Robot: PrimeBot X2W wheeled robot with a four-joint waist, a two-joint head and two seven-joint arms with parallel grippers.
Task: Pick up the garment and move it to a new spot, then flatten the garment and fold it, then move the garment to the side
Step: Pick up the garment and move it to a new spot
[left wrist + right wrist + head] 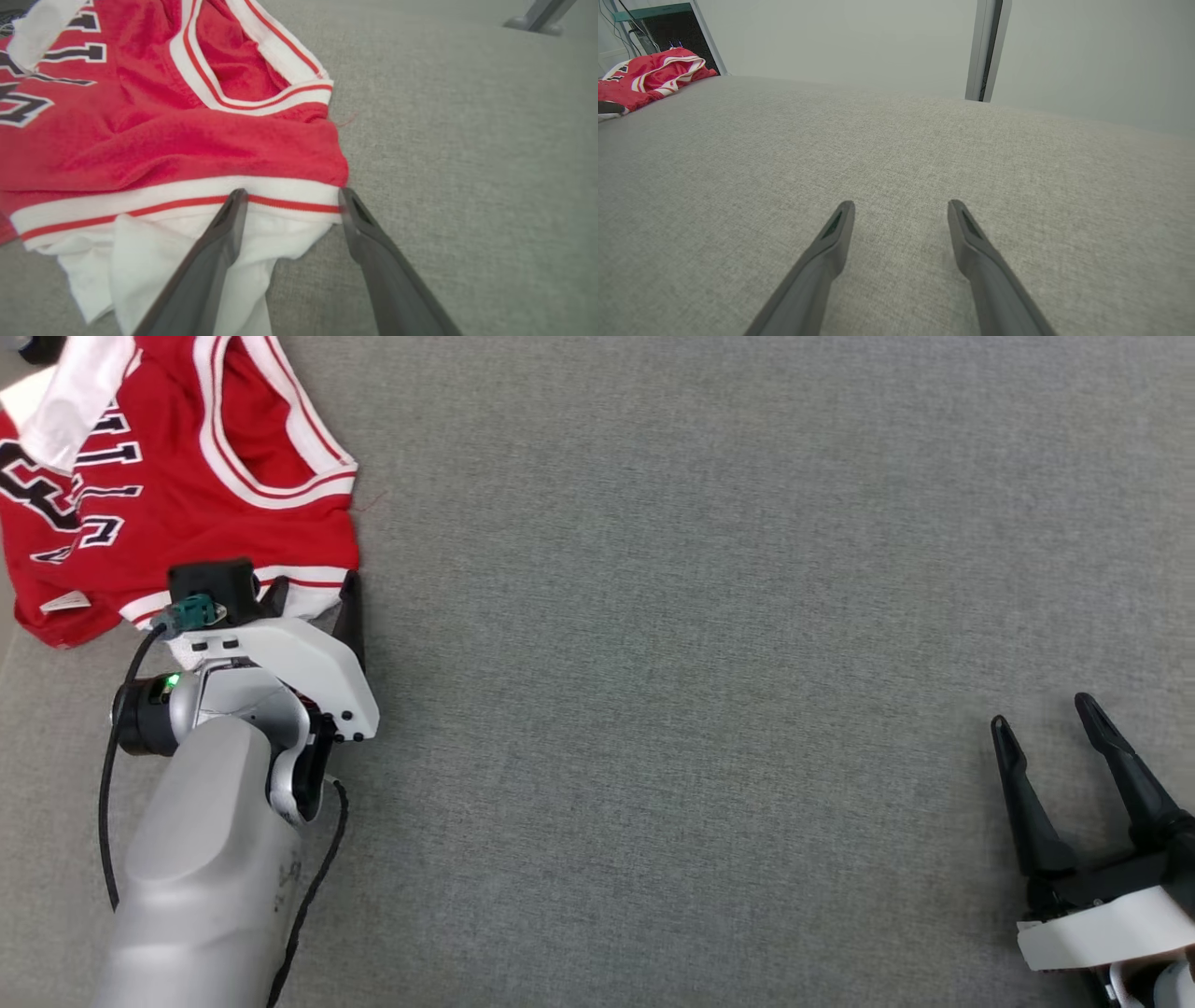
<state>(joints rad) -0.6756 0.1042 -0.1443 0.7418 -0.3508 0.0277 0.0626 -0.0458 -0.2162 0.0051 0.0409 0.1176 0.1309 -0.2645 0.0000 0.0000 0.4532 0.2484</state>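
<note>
The garment (pixel 187 476), a red jersey with white and red trim and dark lettering, lies crumpled at the far left of the grey surface. My left gripper (pixel 316 590) stands open at its near right corner. In the left wrist view the two fingers straddle the striped hem of the garment (pixel 187 140), the left gripper (pixel 293 193) holding nothing, one finger over the white lining and the other at the corner's edge. My right gripper (pixel 1041 711) rests open at the lower right, far from the cloth. The right wrist view shows the right gripper (pixel 901 204) open above bare fabric, the garment (pixel 654 74) far off.
The grey fabric surface (pixel 700 663) stretches wide between the two grippers. Beyond its far edge stand a pale wall, a white upright post (pixel 987 46) and a dark shelf unit (pixel 668 28). A grey metal leg (pixel 537 16) shows past the surface.
</note>
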